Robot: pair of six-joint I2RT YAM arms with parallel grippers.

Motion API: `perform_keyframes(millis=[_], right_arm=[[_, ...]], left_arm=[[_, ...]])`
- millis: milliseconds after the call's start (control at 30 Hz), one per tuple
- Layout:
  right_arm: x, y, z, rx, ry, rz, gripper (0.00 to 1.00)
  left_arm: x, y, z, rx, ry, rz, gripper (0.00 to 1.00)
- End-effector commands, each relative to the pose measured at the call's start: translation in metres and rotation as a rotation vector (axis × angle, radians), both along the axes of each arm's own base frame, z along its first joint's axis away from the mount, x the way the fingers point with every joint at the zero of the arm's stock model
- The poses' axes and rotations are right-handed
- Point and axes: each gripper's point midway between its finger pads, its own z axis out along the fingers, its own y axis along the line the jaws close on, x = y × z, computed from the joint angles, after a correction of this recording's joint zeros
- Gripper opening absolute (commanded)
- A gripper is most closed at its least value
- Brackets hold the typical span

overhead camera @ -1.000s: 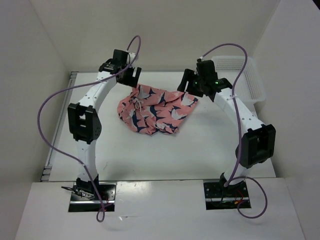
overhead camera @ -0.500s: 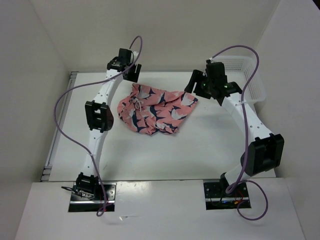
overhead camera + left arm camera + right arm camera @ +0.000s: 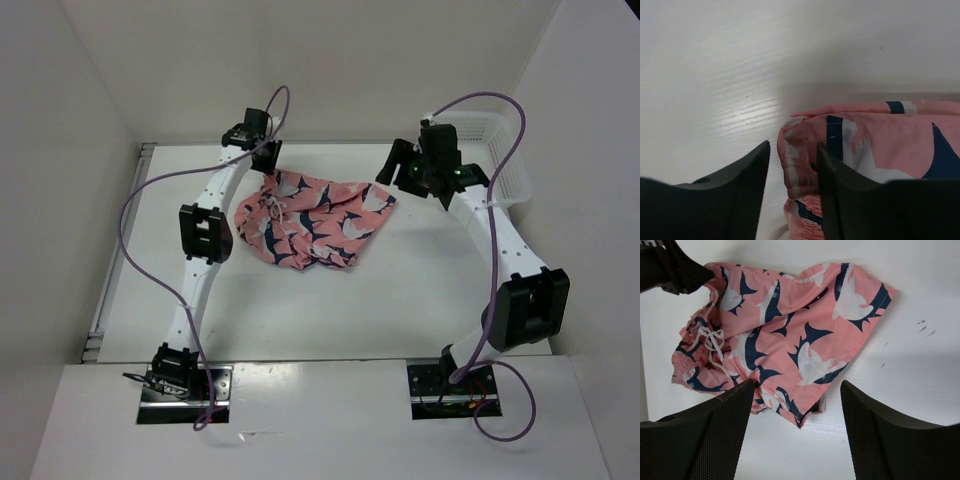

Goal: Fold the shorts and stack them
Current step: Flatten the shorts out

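Fold not begun: shorts lie rumpled and unfolded on table, upper middle of frame; nothing stacked. Long axis runs left-right, right end slightly higher. Waist with drawstring points left, leg hems right. Left gripper at half width astride waistband corner, sliver of table beside one finger, not clamped. Right gripper wide, empty, near right hem corner. Basket upper right, apart.

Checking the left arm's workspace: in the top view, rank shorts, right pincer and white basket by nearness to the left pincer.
1. shorts: at the left pincer, at their far-left corner.
2. right pincer: right of the shorts.
3. white basket: far-right corner, beyond it.
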Motion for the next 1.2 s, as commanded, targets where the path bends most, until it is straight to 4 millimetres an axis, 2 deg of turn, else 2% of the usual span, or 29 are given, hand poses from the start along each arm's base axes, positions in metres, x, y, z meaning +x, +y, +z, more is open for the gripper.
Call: perform_keyframes(millis=[0,67,100,167,200,233,267,300,333,400,500,533,600,633,733,767,800,833,867,900,933,967,1000,1033,1067,1167], right_arm=[[-0.002,-0.007,-0.002,-0.002,-0.002,0.002,0.75],[-0.001,-0.007,-0.001,0.000,-0.011,0.002,0.75],[0.000,-0.009,0.000,0.006,-0.010,0.000,0.75],[0.001,-0.009,-0.014,-0.001,0.022,0.000,0.75],[0.002,-0.013,-0.014,-0.001,0.022,-0.009,0.75],[0.003,-0.012,-0.019,-0.003,0.034,-0.009,0.79],[0.008,-0.016,-0.023,-0.003,0.038,-0.019,0.83],[0.008,-0.016,-0.023,-0.004,0.038,-0.019,0.84],[0.010,-0.015,-0.034,-0.009,0.065,-0.019,0.86],[0.014,-0.015,-0.039,-0.011,0.076,-0.019,0.92],[0.021,-0.017,-0.059,-0.019,0.123,-0.028,0.97],[0.024,-0.017,-0.061,-0.019,0.127,-0.028,0.97],[0.027,-0.018,-0.076,-0.022,0.165,-0.046,0.97],[0.030,-0.017,-0.080,-0.022,0.165,-0.046,0.93],[0.041,-0.025,-0.101,-0.050,0.194,-0.103,0.85],[0.042,-0.027,-0.109,-0.065,0.209,-0.116,0.82],[0.049,-0.029,-0.118,-0.080,0.222,-0.128,0.80],[0.056,-0.034,-0.122,-0.102,0.215,-0.152,0.70],[0.063,-0.035,-0.120,-0.109,0.205,-0.161,0.65],[0.068,-0.038,-0.134,-0.135,0.225,-0.168,0.60],[0.073,-0.042,-0.137,-0.161,0.223,-0.173,0.54],[0.085,-0.048,-0.132,-0.195,0.196,-0.193,0.53],[0.088,-0.053,-0.137,-0.232,0.201,-0.196,0.55],[0.089,-0.052,-0.152,-0.259,0.232,-0.199,0.61],[0.097,-0.054,-0.150,-0.286,0.216,-0.191,0.70],[0.106,-0.054,-0.163,-0.327,0.219,-0.184,0.89]], left_arm=[[0.005,-0.012,0.015,-0.043,-0.037,-0.036,0.47],[0.004,-0.016,0.015,-0.064,-0.033,-0.053,0.37],[0.003,-0.016,0.017,-0.064,-0.033,-0.053,0.27],[0.001,-0.018,0.026,-0.076,-0.037,-0.062,0.20],[-0.002,-0.018,0.018,-0.072,-0.017,-0.062,0.12],[-0.003,-0.017,0.024,-0.073,-0.022,-0.062,0.10],[-0.003,-0.017,0.032,-0.075,-0.035,-0.062,0.08],[-0.005,-0.017,0.028,-0.073,-0.023,-0.062,0.08],[-0.004,-0.017,0.036,-0.076,-0.037,-0.062,0.07],[-0.006,-0.017,0.040,-0.076,-0.040,-0.062,0.05],[-0.010,-0.016,0.064,-0.080,-0.063,-0.063,0.01],[-0.011,-0.016,0.081,-0.085,-0.090,-0.064,0.01],[-0.014,-0.009,0.094,-0.086,-0.099,-0.055,0.01],[-0.020,-0.008,0.112,-0.089,-0.117,-0.056,0.01],[-0.032,-0.003,0.138,-0.105,-0.136,-0.058,0.00],[-0.033,0.004,0.143,-0.105,-0.140,-0.048,0.00],[-0.037,0.002,0.148,-0.115,-0.141,-0.057,0.00],[-0.039,0.000,0.161,-0.130,-0.165,-0.069,0.00],[-0.041,0.007,0.161,-0.128,-0.158,-0.058,0.00],[-0.044,0.005,0.163,-0.138,-0.156,-0.067,0.00],[-0.048,0.004,0.174,-0.148,-0.170,-0.076,0.00],[-0.050,0.004,0.174,-0.147,-0.167,-0.076,0.00],[-0.053,0.004,0.184,-0.150,-0.185,-0.077,0.00],[-0.054,0.003,0.181,-0.156,-0.174,-0.083,0.00],[-0.056,0.003,0.189,-0.158,-0.188,-0.084,0.00],[-0.057,0.002,0.201,-0.168,-0.216,-0.093,0.00]])
